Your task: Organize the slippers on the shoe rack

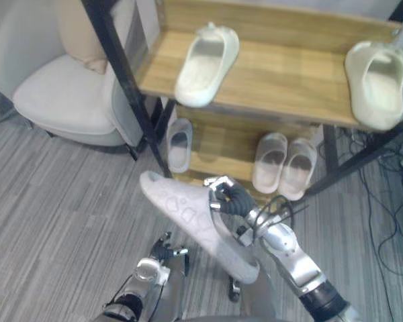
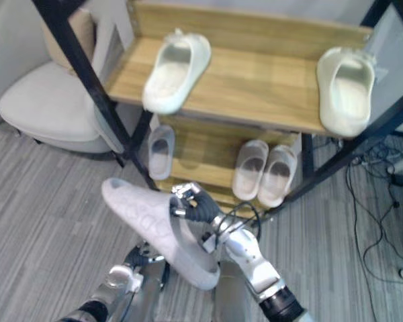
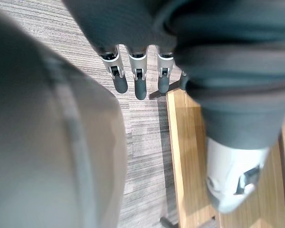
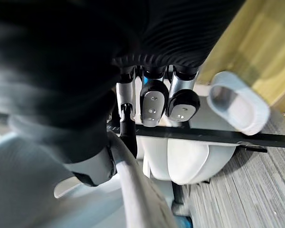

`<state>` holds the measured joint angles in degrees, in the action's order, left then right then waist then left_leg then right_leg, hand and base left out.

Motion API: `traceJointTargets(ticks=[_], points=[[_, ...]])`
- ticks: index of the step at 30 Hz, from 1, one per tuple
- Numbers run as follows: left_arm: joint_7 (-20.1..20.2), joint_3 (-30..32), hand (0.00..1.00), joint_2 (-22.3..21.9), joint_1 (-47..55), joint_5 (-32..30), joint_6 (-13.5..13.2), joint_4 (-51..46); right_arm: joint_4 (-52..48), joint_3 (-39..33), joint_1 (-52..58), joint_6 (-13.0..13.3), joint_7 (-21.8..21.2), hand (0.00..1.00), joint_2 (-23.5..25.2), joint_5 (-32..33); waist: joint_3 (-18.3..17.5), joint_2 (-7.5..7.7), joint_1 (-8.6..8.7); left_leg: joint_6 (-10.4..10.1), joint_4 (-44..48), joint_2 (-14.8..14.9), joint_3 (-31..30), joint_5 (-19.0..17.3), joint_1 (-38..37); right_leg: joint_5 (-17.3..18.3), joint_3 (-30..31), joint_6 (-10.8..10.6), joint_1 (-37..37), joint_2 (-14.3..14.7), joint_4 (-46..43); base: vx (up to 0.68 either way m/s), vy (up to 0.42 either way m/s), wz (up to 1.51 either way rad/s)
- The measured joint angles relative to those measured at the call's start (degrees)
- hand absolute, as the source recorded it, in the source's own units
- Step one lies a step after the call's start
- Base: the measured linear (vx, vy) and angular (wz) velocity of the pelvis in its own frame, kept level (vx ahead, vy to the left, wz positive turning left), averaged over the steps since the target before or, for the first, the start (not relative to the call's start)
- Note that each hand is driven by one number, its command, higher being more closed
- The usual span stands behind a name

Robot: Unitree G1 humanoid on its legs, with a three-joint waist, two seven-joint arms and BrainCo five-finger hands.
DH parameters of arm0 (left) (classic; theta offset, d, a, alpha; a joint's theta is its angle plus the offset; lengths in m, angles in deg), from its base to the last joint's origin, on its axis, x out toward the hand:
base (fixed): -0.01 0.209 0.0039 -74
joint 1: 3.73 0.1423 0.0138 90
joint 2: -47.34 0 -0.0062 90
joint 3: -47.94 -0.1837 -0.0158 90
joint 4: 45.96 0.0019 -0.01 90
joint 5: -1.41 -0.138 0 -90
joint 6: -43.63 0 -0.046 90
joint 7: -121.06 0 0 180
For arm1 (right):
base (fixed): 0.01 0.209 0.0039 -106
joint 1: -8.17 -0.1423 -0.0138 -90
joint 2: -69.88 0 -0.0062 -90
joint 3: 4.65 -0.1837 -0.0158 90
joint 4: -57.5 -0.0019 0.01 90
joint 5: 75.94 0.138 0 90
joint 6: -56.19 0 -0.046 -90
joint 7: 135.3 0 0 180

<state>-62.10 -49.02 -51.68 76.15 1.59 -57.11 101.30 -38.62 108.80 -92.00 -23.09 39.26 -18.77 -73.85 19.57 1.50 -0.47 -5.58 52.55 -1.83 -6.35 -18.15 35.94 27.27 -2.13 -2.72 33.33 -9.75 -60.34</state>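
Before the shoe rack (image 1: 269, 80), grey slipper (image 1: 188, 215) gripped in right hand (image 1: 230, 198), left hand (image 3: 138, 83) relaxed below.

The rack (image 1: 363, 157) stands on the floor (image 1: 54, 201), a grey striped carpet, and its black front post (image 1: 124, 80) serves as reference. Top shelf (image 1: 289, 74), wood: one cream slipper (image 1: 207, 64) lies slanted just right of the post, its near end at the shelf's front edge; a second cream slipper (image 1: 376, 84) lies at the far end from the post, also reaching the front edge. Lower shelf (image 1: 221, 151), wood: one grey slipper (image 1: 179, 144) lies just right of the post's foot; a pair (image 1: 284, 164), touching side by side, lies further right. Floor: an armchair (image 1: 67, 100) stands left of the post; cables (image 1: 389, 201) lie beyond the rack's far end.
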Motion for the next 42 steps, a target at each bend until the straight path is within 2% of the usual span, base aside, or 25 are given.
traceJointTargets(ticks=[1, 4, 7, 9, 10, 11, 13, 15, 17, 19, 23, 28, 33, 42], points=[[-0.39, 1.43, 0.00, -0.39, -0.20, 0.01, -0.06, -1.66, 1.57, -1.93, -1.55, -0.31, 1.50, 1.00, 0.85, -0.36, 0.47, -0.05, -0.33, -0.15, 4.05, 0.18, 0.00, -1.68, 2.67, 1.55, 0.38, 0.27, 2.47, 0.15, -3.65, -0.06, 0.019, -0.07], [0.15, 2.93, 0.00, -0.88, -0.86, 0.41, -0.28, -5.97, 3.11, -6.63, -5.07, -0.89, 4.93, 1.00, 0.95, -2.69, 1.89, -0.60, -1.57, -0.70, 10.61, 0.34, -0.56, -3.77, 8.67, 3.40, 0.79, 0.37, 8.19, 0.84, -9.66, -0.10, -0.002, -0.03], [0.93, 3.08, 0.00, -2.08, 0.41, 1.45, -1.05, -10.00, 3.55, -11.07, -6.87, -1.52, 8.55, 1.00, 0.80, -4.41, 2.33, -1.81, -3.03, -0.80, 14.23, 0.05, -0.59, -4.98, 12.05, 4.99, 0.94, 0.38, 11.38, 0.75, -13.55, -0.06, -0.020, 0.05], [1.07, 3.39, 0.00, -2.28, 2.77, 2.73, -2.34, -14.34, 4.39, -12.61, -10.89, -1.75, 12.29, 1.00, 0.63, -4.47, 2.37, -2.22, -3.51, -1.19, 16.93, 0.03, -0.70, -5.82, 15.50, 6.08, 1.09, 0.60, 14.97, 0.78, -16.55, -0.04, -0.023, 0.02], [1.09, 3.36, 0.00, -2.28, 3.13, 2.87, -2.56, -15.01, 4.51, -12.95, -11.52, -1.76, 12.81, 1.00, 0.58, -4.47, 2.37, -2.41, -3.61, -1.19, 17.28, 0.02, -0.71, -5.87, 16.12, 6.18, 1.12, 0.68, 15.61, 0.80, -16.96, 0.00, 0.000, 0.00], [1.09, 3.89, 0.00, -2.85, 4.51, 3.83, -2.92, -17.81, 4.58, -14.99, -13.36, -1.83, 14.53, 1.00, 0.45, -4.69, 2.33, -2.80, -4.46, -1.48, 18.43, 0.04, -0.79, -6.16, 18.38, 6.53, 1.20, 0.71, 18.10, 0.92, -18.37, 0.00, 0.000, 0.00], [0.86, 4.83, 0.00, -3.42, 5.77, 5.04, -3.50, -20.48, 4.68, -17.60, -15.17, -2.29, 16.69, 1.00, 0.19, -6.28, 2.32, -2.91, -5.13, -1.83, 19.53, 0.03, -1.11, -6.37, 20.81, 6.89, 1.06, 0.94, 20.46, 1.07, -19.67, 0.00, -0.026, 0.07], [-1.39, 7.07, 0.00, -3.88, 3.19, 5.54, -3.38, -18.82, 4.88, -19.35, -17.60, -2.86, 18.76, 1.00, -0.43, -7.33, 2.47, -2.64, -5.13, -1.87, 20.37, 0.03, -1.79, -6.35, 23.26, 7.16, 0.62, 1.27, 22.67, 1.06, -20.69, 0.01, -0.025, 0.13], [-3.85, 9.65, 0.00, -1.86, -2.67, 5.87, -2.47, -14.76, 6.04, -22.10, -22.95, -3.76, 21.84, 1.00, -0.68, -9.06, 3.98, -0.54, -4.90, -2.75, 21.91, 0.18, -2.26, -6.05, 26.28, 7.46, 0.38, 1.79, 25.80, 1.32, -22.64, 0.00, -0.046, 0.01], [-4.48, 10.17, 0.00, 0.11, -4.33, 5.82, -1.62, -11.92, 8.27, -24.50, -26.14, -4.52, 23.88, 1.00, -0.79, -10.22, 4.98, 0.55, -4.59, -3.27, 23.00, 0.33, -2.48, -6.23, 27.56, 7.71, 0.17, 2.07, 26.97, 1.64, -23.72, 0.02, -0.042, 0.01], [-5.72, 10.90, 0.00, 0.80, -4.31, 6.12, 0.47, -6.89, 14.76, -29.97, -33.16, -6.47, 28.75, 1.00, -1.55, -11.21, 5.76, 0.51, -4.38, -3.27, 24.08, 0.41, -2.48, -6.22, 30.54, 7.79, -0.02, 1.97, 29.65, 1.51, -24.60, 0.03, -0.012, 0.05], [-6.71, 10.96, 0.00, 0.70, -4.15, 6.71, 0.35, -5.85, 21.47, -30.15, -39.35, -8.45, 31.24, 1.00, -1.69, -13.41, 5.77, 0.47, -4.45, -3.09, 24.85, 0.32, -2.31, -6.31, 32.66, 8.16, 0.13, 1.33, 31.57, 1.18, -25.36, 0.01, 0.000, 0.02], [-7.02, 10.91, 0.00, 0.68, -4.18, 7.72, 0.27, -5.19, 29.84, -30.25, -45.77, -9.18, 32.86, 1.00, -1.71, -13.39, 5.75, 0.44, -4.57, -3.07, 26.00, 0.26, -2.48, -6.32, 34.97, 8.29, -0.15, 1.62, 33.41, 0.91, -26.35, 0.00, 0.000, 0.03], [-9.24, 9.77, 0.00, 0.07, -4.70, 9.13, 0.09, -3.85, 41.75, -30.03, -53.46, -9.97, 33.13, 1.00, -1.72, -13.48, 5.39, -0.03, -5.48, -3.22, 26.82, -0.05, -3.52, -6.24, 37.04, 8.68, -1.32, 2.48, 34.83, 0.57, -27.31, 0.00, -0.012, 0.05]])
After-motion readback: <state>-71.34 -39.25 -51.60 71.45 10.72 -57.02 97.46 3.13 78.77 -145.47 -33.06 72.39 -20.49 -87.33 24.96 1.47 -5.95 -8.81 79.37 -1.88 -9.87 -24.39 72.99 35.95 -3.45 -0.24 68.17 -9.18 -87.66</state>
